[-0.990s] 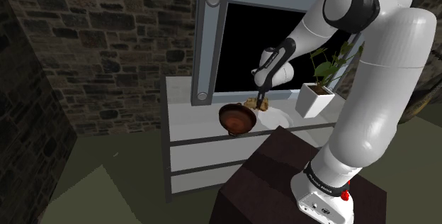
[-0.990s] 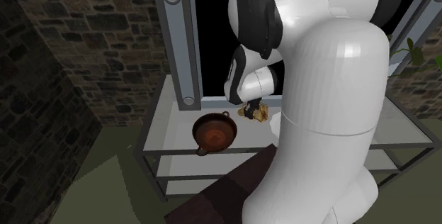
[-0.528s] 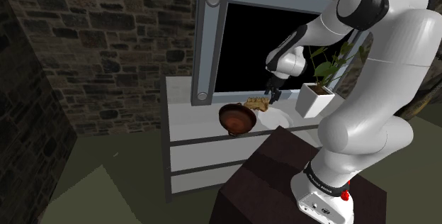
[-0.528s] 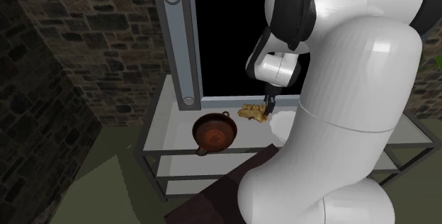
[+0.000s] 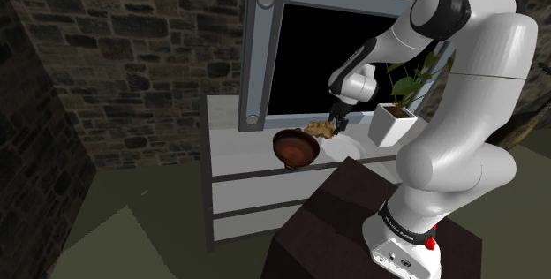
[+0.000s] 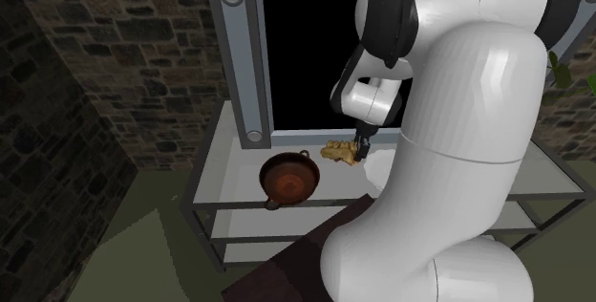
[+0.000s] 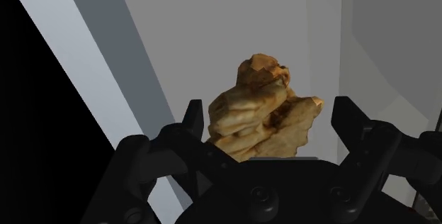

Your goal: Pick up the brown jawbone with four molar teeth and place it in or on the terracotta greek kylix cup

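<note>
Against rough stone walls, over a pale desk [image 5: 231,145], the jaws stood apart around the lumpy tan jawbone [image 7: 262,109] without clasping it. It lay just beside the round, glossy reddish-brown kylix cup [image 5: 296,149].

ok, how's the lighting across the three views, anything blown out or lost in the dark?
Shoulder view: dim overall, brick wall murky, terracotta kylix cup readable. Second exterior view: soft sheen on the white arm, nothing blown out. Wrist view: brown jawbone evenly lit; the black pincer either side of it shows little surface detail; nothing is drawn in the black area.
</note>
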### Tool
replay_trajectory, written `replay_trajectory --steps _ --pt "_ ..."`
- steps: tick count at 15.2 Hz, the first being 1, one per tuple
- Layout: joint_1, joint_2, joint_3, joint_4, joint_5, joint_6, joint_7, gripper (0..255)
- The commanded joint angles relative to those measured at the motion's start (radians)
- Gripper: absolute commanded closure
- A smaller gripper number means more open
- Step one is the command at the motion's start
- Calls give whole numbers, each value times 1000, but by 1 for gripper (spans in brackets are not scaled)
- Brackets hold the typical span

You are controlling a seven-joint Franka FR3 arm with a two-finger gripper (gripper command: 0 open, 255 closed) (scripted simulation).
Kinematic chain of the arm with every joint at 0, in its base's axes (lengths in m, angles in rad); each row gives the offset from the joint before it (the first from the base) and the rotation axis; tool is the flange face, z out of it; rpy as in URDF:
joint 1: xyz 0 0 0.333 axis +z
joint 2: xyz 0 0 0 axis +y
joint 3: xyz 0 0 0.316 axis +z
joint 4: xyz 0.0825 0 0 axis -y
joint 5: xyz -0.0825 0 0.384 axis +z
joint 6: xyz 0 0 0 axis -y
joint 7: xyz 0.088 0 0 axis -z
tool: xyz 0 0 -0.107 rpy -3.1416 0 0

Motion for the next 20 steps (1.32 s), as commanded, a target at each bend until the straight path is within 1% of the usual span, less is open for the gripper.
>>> replay_trajectory --steps 1,5,6,15,20 --pt "0 3 1 0 1 3 0 0" --pt "0 3 1 0 1 3 0 0" --pt "0 3 1 0 1 3 0 255" --pt "0 3 1 0 1 3 0 255" --pt "10 -63 -14 -9 -24 -53 24 255"
